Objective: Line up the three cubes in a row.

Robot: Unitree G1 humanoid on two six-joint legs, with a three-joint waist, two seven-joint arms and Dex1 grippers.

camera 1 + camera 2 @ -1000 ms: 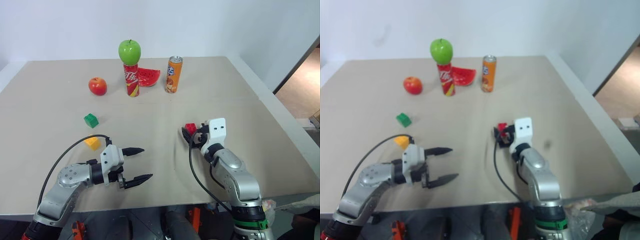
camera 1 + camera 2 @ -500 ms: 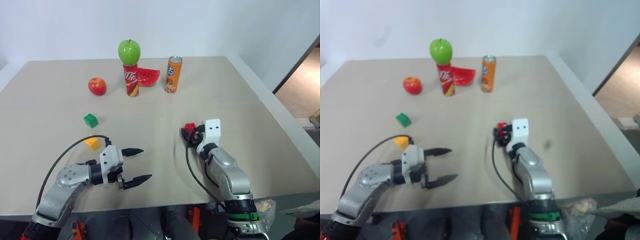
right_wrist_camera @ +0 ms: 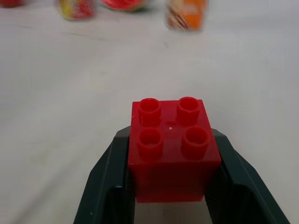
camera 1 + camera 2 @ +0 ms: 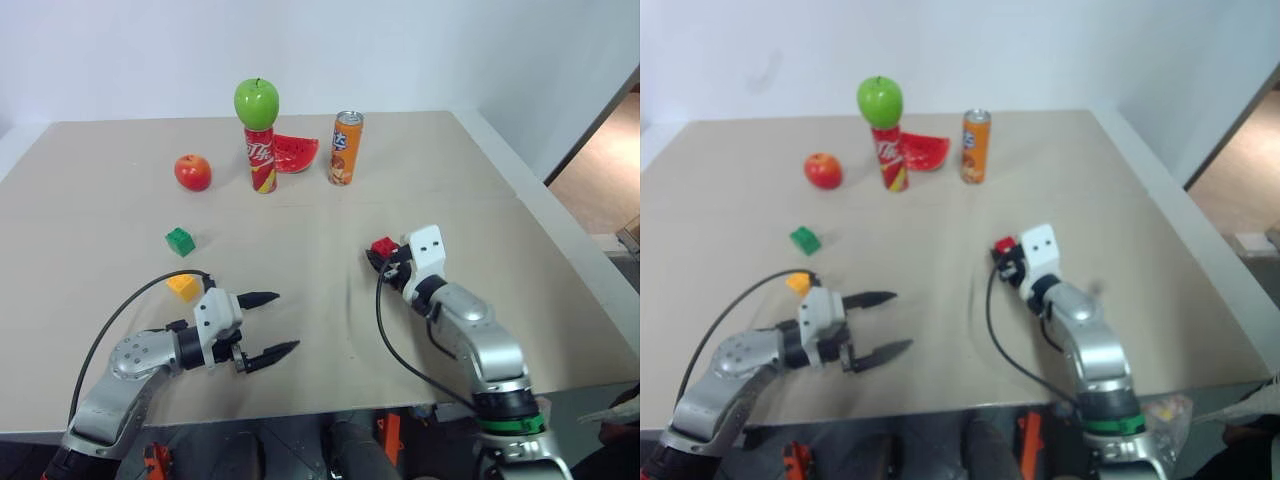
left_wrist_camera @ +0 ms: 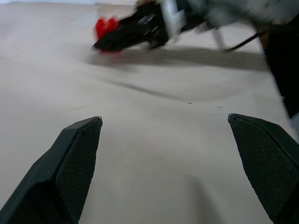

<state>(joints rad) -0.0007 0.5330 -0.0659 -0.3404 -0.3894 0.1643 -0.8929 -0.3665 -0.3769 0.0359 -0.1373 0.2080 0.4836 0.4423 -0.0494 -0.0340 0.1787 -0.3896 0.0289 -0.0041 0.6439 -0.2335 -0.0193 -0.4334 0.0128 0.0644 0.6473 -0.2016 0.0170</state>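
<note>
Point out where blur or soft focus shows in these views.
Left wrist view: the right gripper and red cube are smeared. Right wrist view: red cube sharp, the cans behind soft. Right eye view: softer than the left eye view.

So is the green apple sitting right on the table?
No, the green apple sits on top of the red can, which stands on the table.

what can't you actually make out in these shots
- Yellow-orange cube: partly behind the left arm's cable, head views.
- Red cube: lower sides covered by the right gripper shut on it; whether it's off the table can't be told.
- Cans' labels: blurred and cut by the frame edge, right wrist view.
</note>
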